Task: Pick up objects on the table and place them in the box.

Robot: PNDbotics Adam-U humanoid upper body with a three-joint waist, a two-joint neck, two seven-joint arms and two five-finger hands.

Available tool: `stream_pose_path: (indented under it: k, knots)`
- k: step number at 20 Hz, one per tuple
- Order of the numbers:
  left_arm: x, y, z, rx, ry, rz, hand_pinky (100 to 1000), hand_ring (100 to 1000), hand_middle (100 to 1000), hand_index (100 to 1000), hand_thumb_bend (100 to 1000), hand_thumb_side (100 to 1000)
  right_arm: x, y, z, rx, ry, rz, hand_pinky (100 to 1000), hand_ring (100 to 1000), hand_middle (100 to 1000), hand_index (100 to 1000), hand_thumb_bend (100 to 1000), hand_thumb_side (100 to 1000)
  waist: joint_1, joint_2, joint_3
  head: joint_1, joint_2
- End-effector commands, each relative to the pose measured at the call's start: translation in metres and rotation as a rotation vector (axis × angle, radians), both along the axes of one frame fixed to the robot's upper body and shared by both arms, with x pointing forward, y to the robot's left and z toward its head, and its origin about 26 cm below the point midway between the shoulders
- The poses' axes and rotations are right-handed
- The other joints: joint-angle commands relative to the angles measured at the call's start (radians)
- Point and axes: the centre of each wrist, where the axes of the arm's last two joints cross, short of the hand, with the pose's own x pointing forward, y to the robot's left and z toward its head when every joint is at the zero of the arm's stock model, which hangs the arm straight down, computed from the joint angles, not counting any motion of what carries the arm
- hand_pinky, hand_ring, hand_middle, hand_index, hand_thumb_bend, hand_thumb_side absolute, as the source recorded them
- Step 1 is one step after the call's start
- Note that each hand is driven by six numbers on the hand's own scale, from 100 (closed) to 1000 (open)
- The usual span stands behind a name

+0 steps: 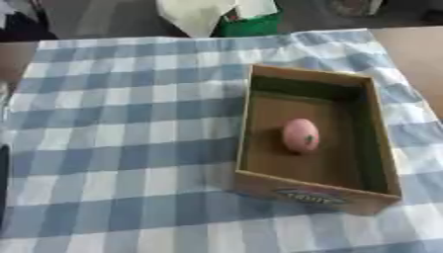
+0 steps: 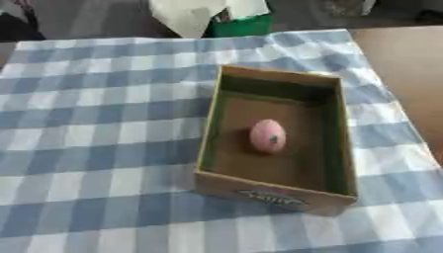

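A: What is shown around the box [image 1: 378, 148]?

B: An open cardboard box is seen from above, set on a blue-and-white checked cloth [image 1: 121, 123]. A pink egg-shaped object [image 1: 300, 135] lies inside it, near the middle of the floor, touching no wall. A small dark mark is seen on the object, though what it is cannot be told.

A: Why is the object placed there?

B: It is judged to have been put in as the task asks; no other loose object is seen on the cloth beside the box, so the picking appears largely done.

A: And the robot's hands?

B: Neither hand is shown, so whether the fingers are apart or together cannot be told. A dark strip is cut off by the frame's left edge, well left of the box; it may be part of an arm, but this is uncertain.

A: What else is hard to make out?

B: A printed label [image 1: 311, 197] on the box's near wall cannot be read. Beyond the box, past the cloth's far edge, something green [image 1: 251, 23] is half covered by pale material [image 1: 195, 15].
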Motion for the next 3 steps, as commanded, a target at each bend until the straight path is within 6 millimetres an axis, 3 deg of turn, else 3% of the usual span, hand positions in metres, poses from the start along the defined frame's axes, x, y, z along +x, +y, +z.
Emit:
stream_pose_path:
  k: [1, 3]
  knots:
    - [-0.0109, 0.0126, 0.0025, -0.108, -0.081, -0.023, 354, 515, 541, 696, 353, 675, -0.0041, -0.0043, 0.0053, -0.027, -0.017, -0.036, 842, 831, 637, 915, 100, 1000, -0.004, -0.013, 0.005, -0.006, -0.006]
    - [-0.0122, 0.0182, -0.0063, -0.168, -0.1, -0.045, 374, 522, 547, 705, 345, 679, -0.0046, -0.0048, 0.0025, -0.028, -0.009, -0.05, 843, 833, 636, 916, 100, 1000, -0.004, -0.009, 0.009, -0.005, -0.006]
